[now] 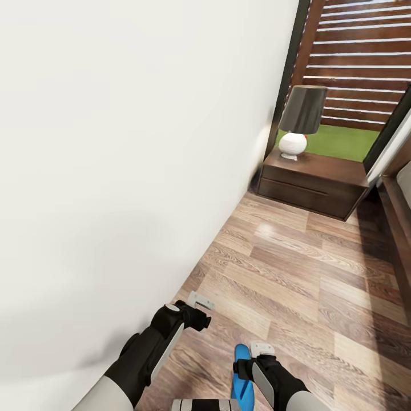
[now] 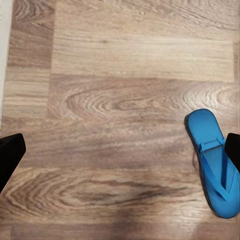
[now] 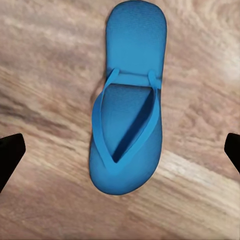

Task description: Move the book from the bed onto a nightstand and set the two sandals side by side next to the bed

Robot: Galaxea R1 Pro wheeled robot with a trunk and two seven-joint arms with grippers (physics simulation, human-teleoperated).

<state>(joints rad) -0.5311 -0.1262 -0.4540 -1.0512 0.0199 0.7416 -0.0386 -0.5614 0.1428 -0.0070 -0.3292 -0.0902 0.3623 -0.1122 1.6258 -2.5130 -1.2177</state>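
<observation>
One bright blue sandal [image 3: 129,105] lies flat on the wood-plank floor, strap side up. My right gripper [image 3: 120,152] hovers directly over it, open, its dark fingertips [image 3: 10,155] wide on either side and not touching it. In the head view the sandal [image 1: 241,379] pokes out under my right gripper [image 1: 261,347]. My left gripper [image 1: 200,299] is open over bare floor beside the wall, with the sandal [image 2: 215,165] off to one side of it. The nightstand [image 1: 314,180] stands in the far corner next to the bed [image 1: 399,228]. The book is out of view.
A white wall [image 1: 114,171] runs close along my left side. A lamp [image 1: 299,123] with a dark shade and white base stands on the nightstand. Open wood floor [image 1: 297,268] stretches between me and the nightstand. A dark-framed window [image 1: 354,68] rises behind it.
</observation>
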